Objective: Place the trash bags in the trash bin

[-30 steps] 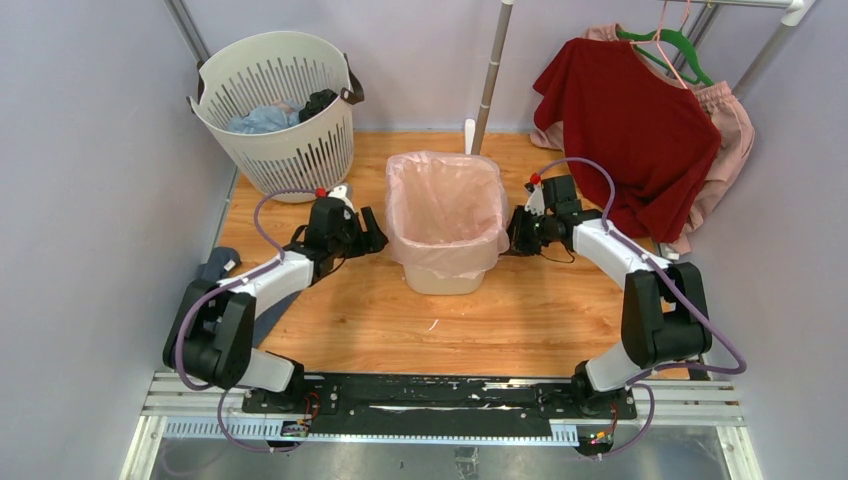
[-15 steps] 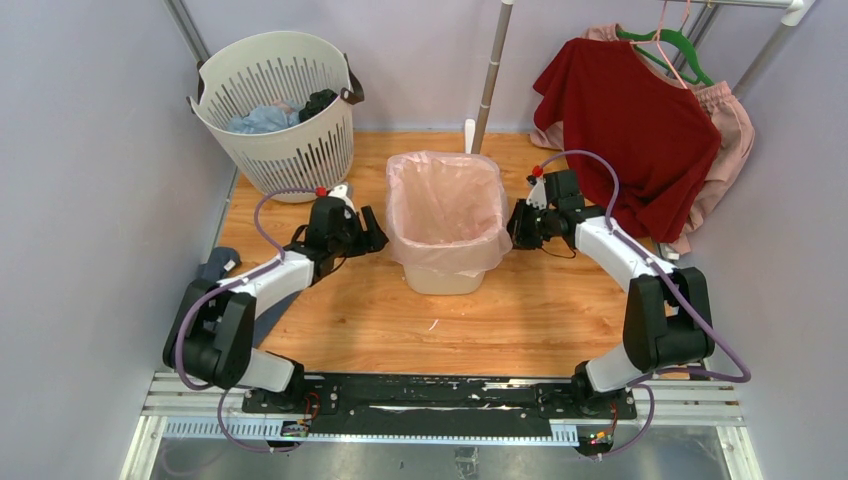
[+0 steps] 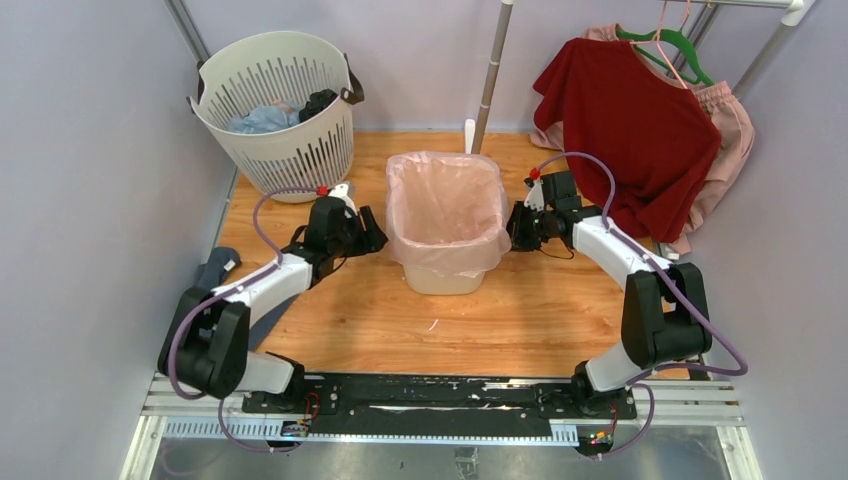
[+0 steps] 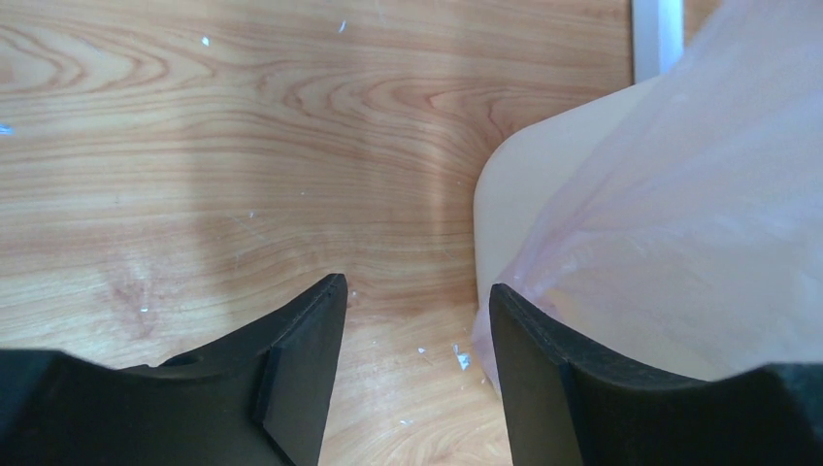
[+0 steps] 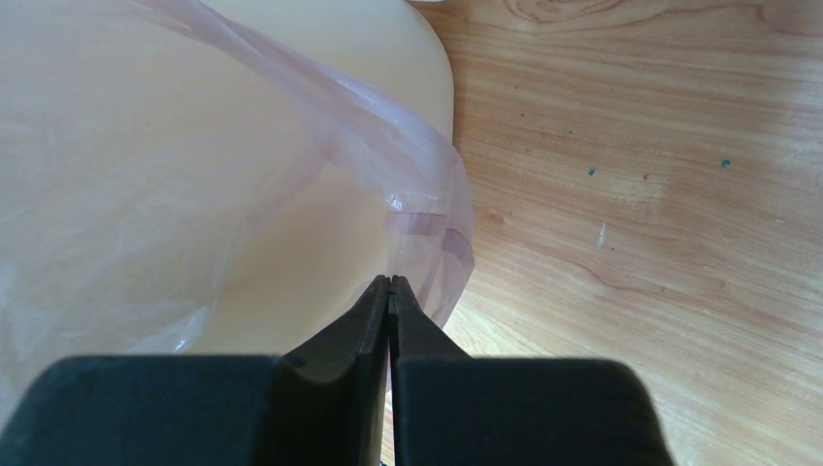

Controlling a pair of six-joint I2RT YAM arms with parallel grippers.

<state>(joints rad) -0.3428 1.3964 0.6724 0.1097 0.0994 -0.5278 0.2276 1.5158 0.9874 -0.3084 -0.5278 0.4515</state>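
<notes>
Lately, left gripper (image 4: 415, 288) narrows, released, beside trash bin (image 3: 440, 282); right gripper (image 5: 389, 281) clenched at hem of trash bag (image 3: 445, 200); lining nearly seated.

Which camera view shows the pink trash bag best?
The top external view: the trash bag lines the trash bin, folded over its whole rim. Each wrist view shows only a piece of overhang on one wall.

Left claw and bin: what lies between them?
The pink bag, draped over the bin wall beside one finger of the left claw; otherwise bare table. The left wrist view shows it.
</notes>
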